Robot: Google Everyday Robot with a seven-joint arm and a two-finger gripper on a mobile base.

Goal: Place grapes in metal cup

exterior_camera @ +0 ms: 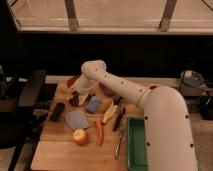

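**One gripper (78, 95) hung over the grapes (74, 100) at the table's far left**

The robot's white arm (117, 85) stretched from its bulky body at the near right, rose to an elbow above the far edge of the wooden table (55, 152), then bent down toward the far-left part of the board. The gripper sat at the end of that downward reach, well above the tabletop. Whether it was clasping something or released could not be told.

The grapes, a small dark cluster, lay right at the gripper on its left side; contact between the two could not be made out. A red bowl (71, 82) stood just beyond them, and a purple bowl (106, 90) showed partly behind the arm to the right. A blue block (92, 104) lay just right of the gripper.

Nearer the camera were a flat grey-blue item (76, 119), a dark object (57, 111) to its left, and a yellow-red apple (80, 136). A slim red-orange vegetable (99, 132) lay beside the apple, with a pale yellow piece (109, 114) and a black-handled tool (119, 119) further right. A green tray (131, 150) occupied the near-right corner.
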